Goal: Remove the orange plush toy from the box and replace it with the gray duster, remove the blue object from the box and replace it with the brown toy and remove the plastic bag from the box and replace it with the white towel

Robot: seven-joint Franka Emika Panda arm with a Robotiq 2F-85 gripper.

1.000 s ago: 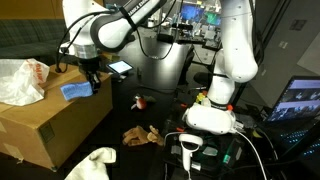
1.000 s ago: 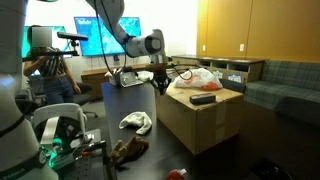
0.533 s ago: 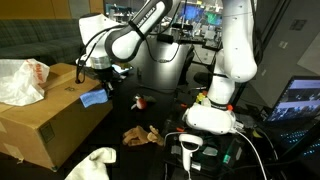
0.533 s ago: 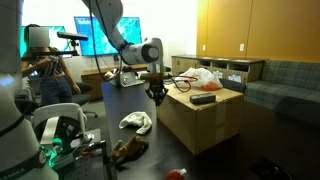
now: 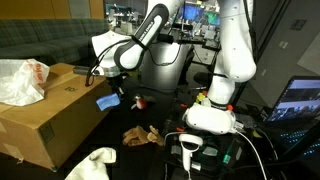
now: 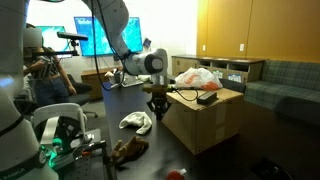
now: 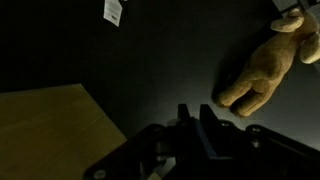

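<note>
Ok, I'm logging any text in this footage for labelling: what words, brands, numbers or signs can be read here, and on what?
No text is legible in any view.
Plastic bag: red print, too blurred to read.
White tag in the wrist view: too small to read.
Blue monitor and lit screen: content too small to read.
Box: dark printed mark on the side, too small to read.

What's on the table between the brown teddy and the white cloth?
Nothing: bare dark table top separates the brown toy and the white towel, seen in both exterior views.
</note>
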